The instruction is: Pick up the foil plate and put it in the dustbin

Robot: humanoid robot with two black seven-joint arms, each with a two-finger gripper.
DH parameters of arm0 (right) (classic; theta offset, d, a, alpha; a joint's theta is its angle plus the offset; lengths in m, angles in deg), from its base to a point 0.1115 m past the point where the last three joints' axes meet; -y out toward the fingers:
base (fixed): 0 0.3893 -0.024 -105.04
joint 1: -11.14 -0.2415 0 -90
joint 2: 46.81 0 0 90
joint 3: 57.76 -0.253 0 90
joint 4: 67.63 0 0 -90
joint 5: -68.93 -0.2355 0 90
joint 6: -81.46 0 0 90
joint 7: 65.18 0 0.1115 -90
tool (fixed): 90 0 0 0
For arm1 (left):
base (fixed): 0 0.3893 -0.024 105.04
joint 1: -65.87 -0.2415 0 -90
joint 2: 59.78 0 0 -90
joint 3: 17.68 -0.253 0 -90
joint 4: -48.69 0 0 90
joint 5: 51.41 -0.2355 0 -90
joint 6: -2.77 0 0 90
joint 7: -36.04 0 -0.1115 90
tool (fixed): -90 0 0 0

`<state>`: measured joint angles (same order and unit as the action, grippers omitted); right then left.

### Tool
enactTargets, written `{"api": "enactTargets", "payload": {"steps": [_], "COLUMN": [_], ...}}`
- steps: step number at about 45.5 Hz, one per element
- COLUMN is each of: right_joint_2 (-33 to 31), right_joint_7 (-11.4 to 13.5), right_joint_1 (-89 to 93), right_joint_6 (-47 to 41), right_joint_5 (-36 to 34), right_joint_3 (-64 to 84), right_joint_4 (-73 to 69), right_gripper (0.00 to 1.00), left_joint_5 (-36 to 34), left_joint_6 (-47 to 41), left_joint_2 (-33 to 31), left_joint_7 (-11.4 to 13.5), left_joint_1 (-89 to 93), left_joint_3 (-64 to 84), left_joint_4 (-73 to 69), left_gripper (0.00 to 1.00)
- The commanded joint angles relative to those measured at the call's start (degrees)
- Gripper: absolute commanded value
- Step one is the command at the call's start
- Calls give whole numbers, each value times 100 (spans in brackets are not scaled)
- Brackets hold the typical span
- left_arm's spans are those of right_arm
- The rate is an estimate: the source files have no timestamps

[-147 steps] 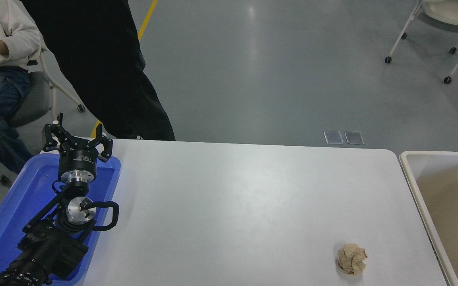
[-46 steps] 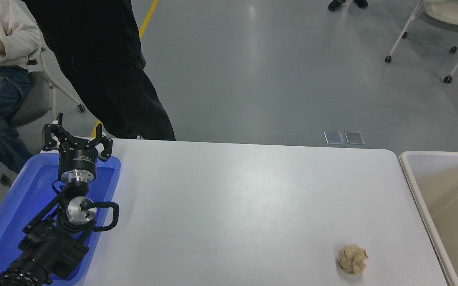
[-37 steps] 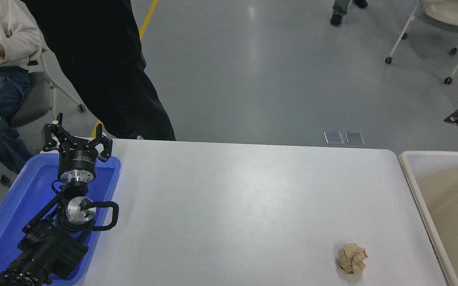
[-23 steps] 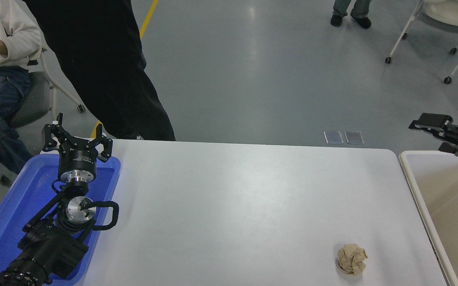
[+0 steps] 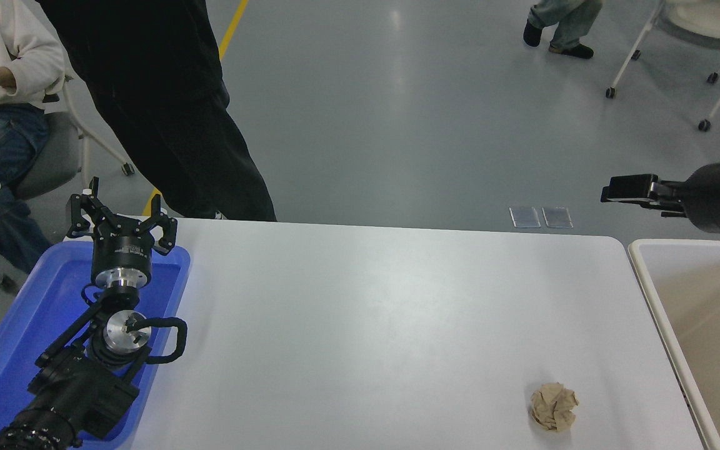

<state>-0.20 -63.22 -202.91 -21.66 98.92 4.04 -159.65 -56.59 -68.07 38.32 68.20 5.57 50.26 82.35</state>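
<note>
Paper ball [image 5: 553,407] sits near dustbin [image 5: 647,281]; right end effector [image 5: 613,189] holds nothing, its opening unclear; left end effector [image 5: 119,219] open.

The dustbin [image 5: 647,275] and right arm [image 5: 719,197] are cropped rightward.

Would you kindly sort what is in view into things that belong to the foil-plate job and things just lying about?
Job:
- dustbin
- right gripper, above the table's far right corner
- foil plate: not visible

Lying about:
- paper ball
- blue tray
- left gripper, parked over the tray
</note>
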Motion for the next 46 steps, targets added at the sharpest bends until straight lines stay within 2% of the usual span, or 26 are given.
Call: {"api": "enactTargets", "payload": {"steps": [1, 10, 26, 30, 41, 46], "right_joint_2": [603, 1068, 1877, 1965, 2071, 2106], "right_joint_7": [-3, -3, -3, 6, 15, 24], "right_joint_1": [-576, -884, -884, -884, -884, -884], "right_joint_6": [-868, -1466, -1492, -1536, -1545, -1624], "right_joint_5": [-397, -713, -941, -1170, -1214, -1539], "right_joint_3": [192, 166, 175, 183, 210, 236], "right_joint_4": [-386, -536, -518, -518, -492, -483], "right_gripper": [100, 100, 100, 100, 100, 100], "left_joint_5": [0, 0, 0, 0, 0, 0], "left_joint_6": [0, 0, 0, 0, 0, 0], "left_joint_2": [-1, -1, -1, -1, -1, -1], "left_joint_7": [0, 0, 0, 0, 0, 0], "left_joint_1": [0, 0, 0, 0, 0, 0], "left_joint_3": [0, 0, 0, 0, 0, 0], "left_joint_4": [0, 0, 0, 0, 0, 0], "left_gripper": [99, 99, 99, 99, 99, 99]}}
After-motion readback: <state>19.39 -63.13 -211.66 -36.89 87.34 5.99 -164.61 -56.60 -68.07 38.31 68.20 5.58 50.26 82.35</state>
